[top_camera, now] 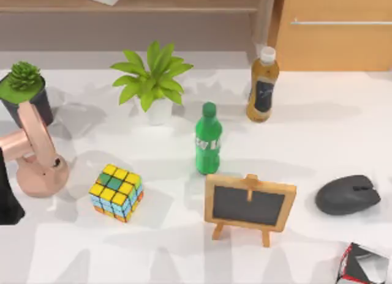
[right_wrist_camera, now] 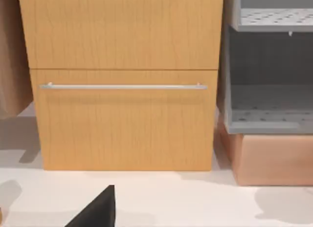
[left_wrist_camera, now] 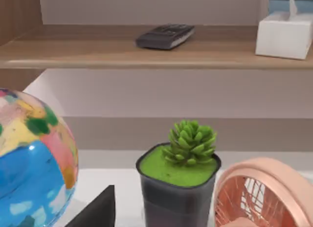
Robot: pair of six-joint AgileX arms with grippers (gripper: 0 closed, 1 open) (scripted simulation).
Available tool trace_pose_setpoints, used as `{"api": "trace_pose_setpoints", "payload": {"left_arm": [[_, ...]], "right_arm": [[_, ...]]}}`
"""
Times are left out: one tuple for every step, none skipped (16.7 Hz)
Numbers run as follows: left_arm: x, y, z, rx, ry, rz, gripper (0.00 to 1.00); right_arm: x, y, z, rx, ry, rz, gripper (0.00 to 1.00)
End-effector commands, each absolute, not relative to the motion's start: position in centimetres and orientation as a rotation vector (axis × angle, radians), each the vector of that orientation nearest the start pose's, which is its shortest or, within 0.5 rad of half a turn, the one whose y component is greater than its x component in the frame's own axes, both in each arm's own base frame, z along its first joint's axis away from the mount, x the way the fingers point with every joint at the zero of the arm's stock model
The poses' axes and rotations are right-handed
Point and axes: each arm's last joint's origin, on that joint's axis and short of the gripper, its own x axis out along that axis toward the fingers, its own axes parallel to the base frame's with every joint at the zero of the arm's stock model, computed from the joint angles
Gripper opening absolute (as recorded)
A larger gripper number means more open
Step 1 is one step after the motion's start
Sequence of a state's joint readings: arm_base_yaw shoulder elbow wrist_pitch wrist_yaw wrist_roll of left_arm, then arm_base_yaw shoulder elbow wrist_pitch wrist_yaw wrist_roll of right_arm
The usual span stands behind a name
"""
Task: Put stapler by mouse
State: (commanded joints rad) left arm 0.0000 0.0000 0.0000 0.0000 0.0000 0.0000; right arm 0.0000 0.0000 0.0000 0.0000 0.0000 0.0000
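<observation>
The white counter [top_camera: 318, 125] carries a small chalkboard [top_camera: 250, 204], then the mouse [top_camera: 347, 195] near its right edge. No stapler sits beside it (task seemingly unstarted); how the jaws stand, I cannot tell.

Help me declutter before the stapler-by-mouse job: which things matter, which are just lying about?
Job: mouse; maybe the red-edged object at the right edge, cut off, unidentifiable.
Lying about: Rubik's cube, green bottle, amber bottle, chalkboard, leafy plant, succulent, pink fan.
</observation>
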Motion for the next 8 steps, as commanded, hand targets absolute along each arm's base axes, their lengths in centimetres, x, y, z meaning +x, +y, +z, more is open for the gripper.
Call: {"api": "trace_pose_setpoints", "payload": {"left_arm": [[10.6,-0.1,16.0,0.000,0.000,0.000,1.00],[10.6,-0.1,16.0,0.000,0.000,0.000,1.00],[10.6,-0.1,16.0,0.000,0.000,0.000,1.00],[10.6,-0.1,16.0,0.000,0.000,0.000,1.00],[10.6,-0.1,16.0,0.000,0.000,0.000,1.00],[10.6,-0.1,16.0,0.000,0.000,0.000,1.00],[10.6,-0.1,16.0,0.000,0.000,0.000,1.00],[10.6,-0.1,16.0,0.000,0.000,0.000,1.00]], "right_arm": [[10.6,-0.1,16.0,0.000,0.000,0.000,1.00],[10.6,-0.1,16.0,0.000,0.001,0.000,1.00],[10.6,-0.2,16.1,0.002,0.013,-0.003,1.00],[10.6,-0.2,16.3,0.007,0.037,-0.009,1.00],[10.7,-0.3,16.6,0.014,0.073,-0.018,1.00],[10.8,-0.4,16.9,0.023,0.120,-0.030,1.00],[11.0,-0.6,17.2,0.034,0.177,-0.044,1.00],[11.3,-0.7,17.5,0.048,0.246,-0.060,1.00]]}}
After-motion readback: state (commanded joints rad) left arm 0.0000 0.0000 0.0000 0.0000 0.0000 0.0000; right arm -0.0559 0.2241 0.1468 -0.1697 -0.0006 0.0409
